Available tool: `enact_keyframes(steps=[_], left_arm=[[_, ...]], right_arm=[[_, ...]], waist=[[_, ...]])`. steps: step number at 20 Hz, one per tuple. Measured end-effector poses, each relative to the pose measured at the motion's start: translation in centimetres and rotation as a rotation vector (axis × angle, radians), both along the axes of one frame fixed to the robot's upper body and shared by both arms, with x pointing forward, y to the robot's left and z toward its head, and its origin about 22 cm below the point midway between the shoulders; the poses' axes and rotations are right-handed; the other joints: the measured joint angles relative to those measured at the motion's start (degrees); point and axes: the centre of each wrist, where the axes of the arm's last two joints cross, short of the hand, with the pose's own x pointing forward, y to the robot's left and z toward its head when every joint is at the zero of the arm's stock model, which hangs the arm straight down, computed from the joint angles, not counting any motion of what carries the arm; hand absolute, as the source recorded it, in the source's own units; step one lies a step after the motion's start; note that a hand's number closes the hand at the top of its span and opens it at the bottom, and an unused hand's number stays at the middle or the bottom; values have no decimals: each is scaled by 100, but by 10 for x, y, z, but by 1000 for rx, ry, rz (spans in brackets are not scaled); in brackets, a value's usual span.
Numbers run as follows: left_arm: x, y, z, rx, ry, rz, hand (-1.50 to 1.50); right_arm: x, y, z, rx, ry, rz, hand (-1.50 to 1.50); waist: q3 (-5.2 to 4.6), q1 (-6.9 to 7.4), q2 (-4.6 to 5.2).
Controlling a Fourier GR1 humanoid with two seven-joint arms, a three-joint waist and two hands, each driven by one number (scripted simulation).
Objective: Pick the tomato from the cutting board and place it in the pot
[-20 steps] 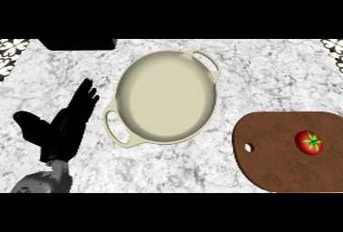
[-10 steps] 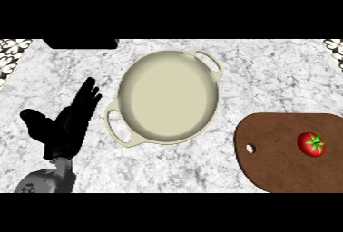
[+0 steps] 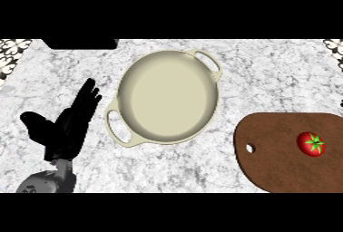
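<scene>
- Resting at the view's left, the left hand (image 3: pixel 67 124) has its fingers straight and released, grasping nothing; the right hand does not show at all.
- Just right of that hand's fingertips sits the pot (image 3: pixel 169 97), cream, two-handled, nothing inside it.
- Well right of the hand, past the pot, lies the board (image 3: pixel 281 158) on the counter (image 3: pixel 268 77).
- On the board's far right part rests the tomato (image 3: pixel 311 144), red with a green stalk, well apart from the hand and from the pot.
- Compared with a second ago, almost nothing differs: the hand has shifted only slightly and keeps the same open pose, while pot, board and tomato lie exactly where they were.
- That suggests the pick has not begun; the whole task is still ahead.
- Judging by the layout, the tomato lies on the robot's right, so the unseen right hand seems the likelier one to take it, then carry it left to the pot.
</scene>
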Motion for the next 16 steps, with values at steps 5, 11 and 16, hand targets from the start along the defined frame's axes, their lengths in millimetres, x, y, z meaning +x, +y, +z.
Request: enact_keyframes(steps=[5, 11, 16], left_arm=[[3, 2, -4, -5, 4, 10, 0], [6, 8, -2, -12, -1, 3, 0], [3, -1, 0, -13, -2, 1, 0]], right_arm=[[-4, 8, -3, 28, -20, -8, -150], [-2, 26, -11, 46, -24, -32, -150], [2, 32, -17, 0, -5, -70, -150]], waist=[[0, -18, -3], [-2, -12, -3], [0, 2, -1]])
